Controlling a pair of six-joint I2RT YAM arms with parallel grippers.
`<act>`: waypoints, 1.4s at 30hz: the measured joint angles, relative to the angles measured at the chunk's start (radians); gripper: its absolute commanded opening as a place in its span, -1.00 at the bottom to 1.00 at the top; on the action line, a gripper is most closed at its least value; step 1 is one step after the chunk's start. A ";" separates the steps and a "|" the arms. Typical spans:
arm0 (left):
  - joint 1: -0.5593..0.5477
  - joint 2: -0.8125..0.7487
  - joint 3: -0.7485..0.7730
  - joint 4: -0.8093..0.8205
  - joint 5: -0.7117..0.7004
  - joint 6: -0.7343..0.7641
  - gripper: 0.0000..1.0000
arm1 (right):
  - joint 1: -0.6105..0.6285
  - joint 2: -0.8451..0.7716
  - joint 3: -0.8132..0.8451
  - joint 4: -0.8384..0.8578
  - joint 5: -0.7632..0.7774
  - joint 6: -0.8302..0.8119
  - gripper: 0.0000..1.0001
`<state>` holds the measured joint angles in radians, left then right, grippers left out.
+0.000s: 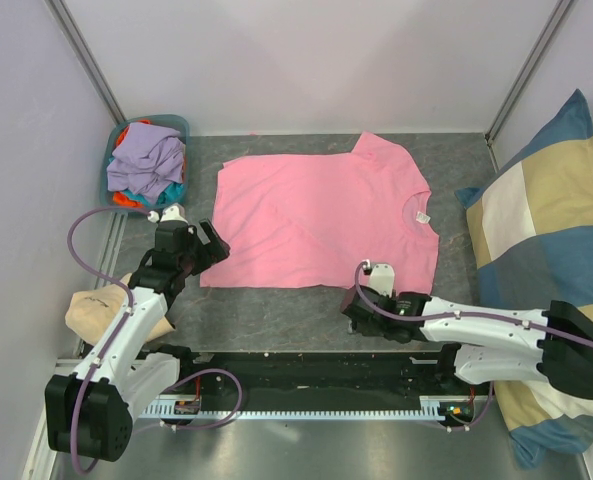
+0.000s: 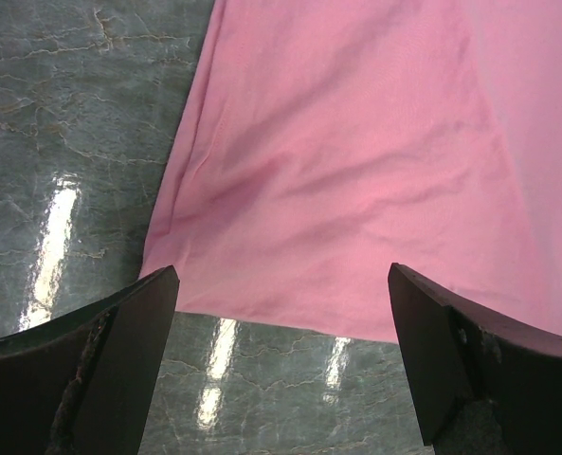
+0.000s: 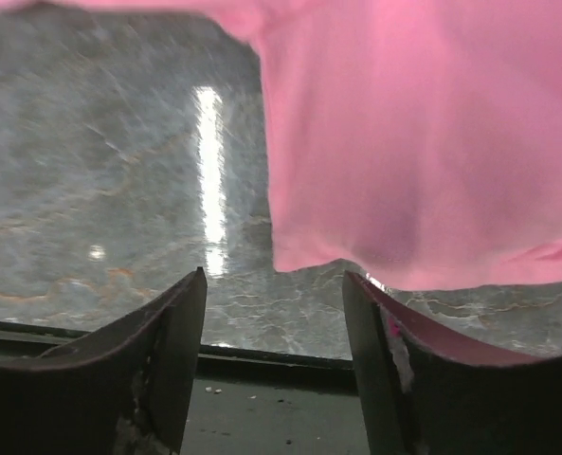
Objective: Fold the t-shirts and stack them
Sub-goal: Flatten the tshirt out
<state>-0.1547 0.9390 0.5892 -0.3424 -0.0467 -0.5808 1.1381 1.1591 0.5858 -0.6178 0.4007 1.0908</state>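
Observation:
A bright pink t-shirt (image 1: 316,215) lies spread flat on the grey marble table (image 1: 276,310), neck and white label (image 1: 421,218) to the right, hem to the left. My left gripper (image 1: 214,243) hovers open at the shirt's near left corner; in the left wrist view the hem (image 2: 356,171) lies just past the wide-apart left gripper (image 2: 282,284). My right gripper (image 1: 356,315) sits low by the near sleeve, open with nothing between its fingers; in the right wrist view the pink cloth (image 3: 404,142) ends just ahead of the right gripper (image 3: 275,280). More t-shirts (image 1: 148,155), lavender, teal and orange, are heaped in a basket.
The teal basket (image 1: 106,170) stands in the back left corner. A blue-and-cream checked cushion (image 1: 546,230) leans along the right side. A beige cloth (image 1: 96,310) lies beside the left arm. A black rail (image 1: 306,365) runs along the table's near edge.

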 measured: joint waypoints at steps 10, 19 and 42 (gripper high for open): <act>0.000 -0.004 0.016 -0.008 0.004 0.000 1.00 | -0.118 -0.191 0.202 -0.119 0.324 -0.036 0.46; 0.000 0.060 0.056 0.009 0.042 0.000 1.00 | -0.421 -0.049 0.158 -0.032 0.355 -0.214 0.47; 0.000 0.060 0.025 0.024 0.050 0.000 1.00 | -0.443 -0.249 -0.142 0.018 0.047 -0.129 0.50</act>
<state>-0.1547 0.9989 0.6144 -0.3183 0.0032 -0.5804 0.6949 0.9100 0.4438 -0.5999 0.4473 0.9623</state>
